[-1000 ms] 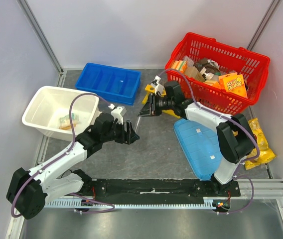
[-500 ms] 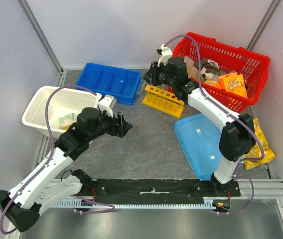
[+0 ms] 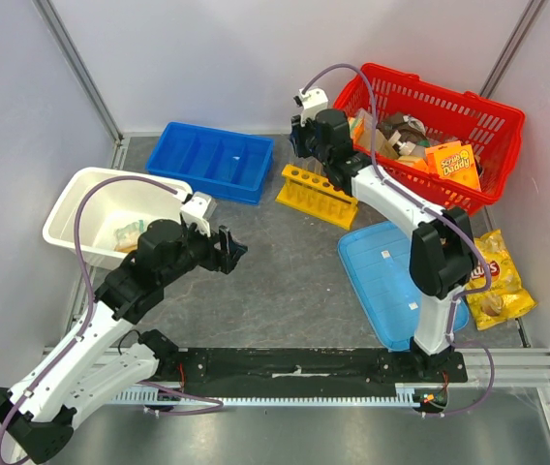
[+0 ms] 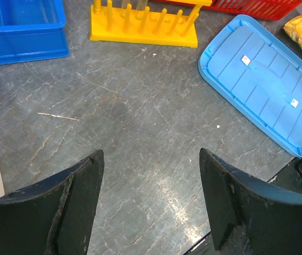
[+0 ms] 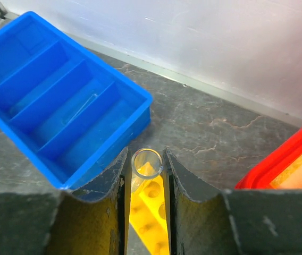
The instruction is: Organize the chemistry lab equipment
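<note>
Over the grey marbled bench [image 4: 140, 133], your right claw [image 5: 147, 175] clamps a thin clear tube [image 5: 147, 162], the yellow plastic holed rack [image 5: 150, 210] beneath it. Lower off-centre and the tube may strike the rim and slip. Your left claw [image 4: 150, 159] gapes empty.

The left arm [image 3: 110, 310] rises from the lower left of the overhead view toward the centre, elbow bent. The left end effector [image 4: 150, 159] points right, its two fingers spread wide with nothing between them. The right arm [image 3: 391, 208] stretches from the lower right to the upper middle. There the right end effector [image 5: 146, 175] points nearly level, its fingers pinched on a thin clear tube [image 5: 147, 159].
</note>
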`<state>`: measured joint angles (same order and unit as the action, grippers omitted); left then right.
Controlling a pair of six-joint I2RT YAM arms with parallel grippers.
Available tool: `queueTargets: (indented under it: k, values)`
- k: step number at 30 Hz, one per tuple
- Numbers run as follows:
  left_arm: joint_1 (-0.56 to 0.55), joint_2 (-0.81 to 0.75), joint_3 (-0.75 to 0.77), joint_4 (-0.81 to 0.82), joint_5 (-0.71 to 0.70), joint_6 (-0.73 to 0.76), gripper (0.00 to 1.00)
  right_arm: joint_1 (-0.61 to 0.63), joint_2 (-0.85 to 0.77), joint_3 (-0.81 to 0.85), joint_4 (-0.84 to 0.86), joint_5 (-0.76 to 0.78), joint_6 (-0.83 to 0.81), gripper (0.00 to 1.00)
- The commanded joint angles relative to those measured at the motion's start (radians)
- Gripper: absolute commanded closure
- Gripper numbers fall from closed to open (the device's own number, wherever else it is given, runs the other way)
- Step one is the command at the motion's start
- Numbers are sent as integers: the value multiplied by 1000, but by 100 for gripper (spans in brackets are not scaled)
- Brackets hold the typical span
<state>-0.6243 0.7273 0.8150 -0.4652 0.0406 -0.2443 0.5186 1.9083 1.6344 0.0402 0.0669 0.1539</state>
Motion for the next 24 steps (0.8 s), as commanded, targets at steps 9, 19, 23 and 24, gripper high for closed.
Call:
queueTargets:
  k: [9,19,23,24]
  values:
    - [-3,-20,-5,23,-25,46,21,0,116,116,-11,56,-83,67]
    - [-2,-19,-5,23,-31,46,21,9,153,128,-37,97,-108,68]
    - [-2,-20,-7,23,-30,46,21,11,164,116,-33,96,-105,68]
    - [-2,-19,-7,22,-31,46,21,11,166,110,-23,93,-103,68]
